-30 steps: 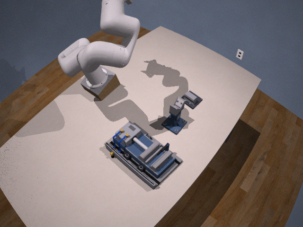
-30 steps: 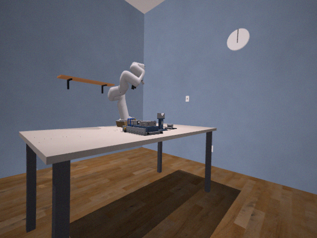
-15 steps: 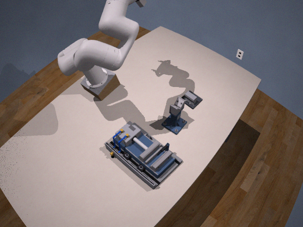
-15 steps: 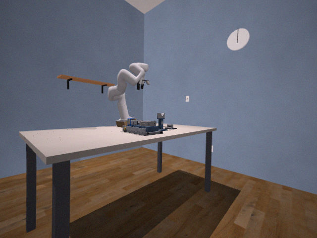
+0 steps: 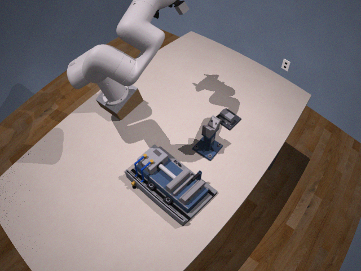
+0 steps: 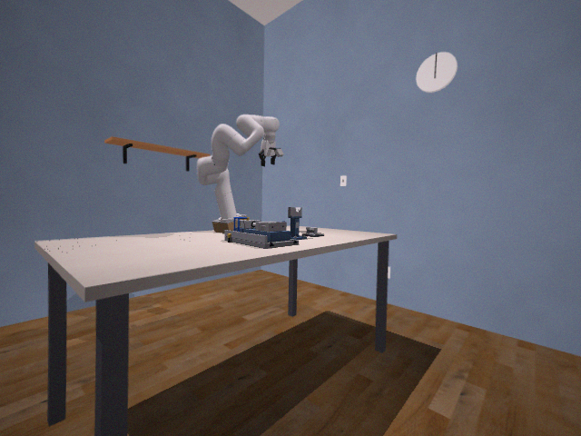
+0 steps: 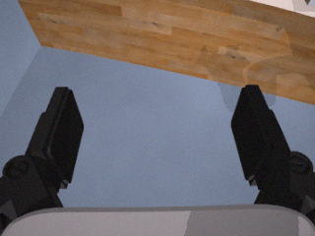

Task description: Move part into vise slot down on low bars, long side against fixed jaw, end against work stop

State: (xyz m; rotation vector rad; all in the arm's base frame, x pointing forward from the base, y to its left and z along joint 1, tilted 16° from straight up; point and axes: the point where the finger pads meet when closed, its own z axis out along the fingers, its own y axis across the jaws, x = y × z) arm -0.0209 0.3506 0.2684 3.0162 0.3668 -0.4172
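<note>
The gripper (image 6: 268, 159) hangs high over the table (image 6: 141, 262), a little above the middle of the exterior frame, with its two black fingers spread as wide as they go and nothing between them (the wrist view shows only blue wall and a band of wood floor in the gap). In the top view the white xArm (image 5: 116, 64) rises from its wooden base block (image 5: 131, 105) in the upper left and bends out through the top edge of the frame.

The part (image 5: 228, 116), a small grey block, lies on the dark infeed plate (image 5: 236, 121) right of centre in the top view, untouched and well apart from the gripper. Just beside it, toward lower left, the V-block (image 5: 212, 125) stands on a blue pedestal bolted to a blue foot plate (image 5: 217, 151).

The vise (image 5: 175, 186) sits below centre, its jaws apart. The air cylinder (image 5: 155, 158) with blue hoses is at its upper-left end, and the white rod (image 5: 167, 171) runs to the nearer jaw. The work stop is too small to make out clearly.
</note>
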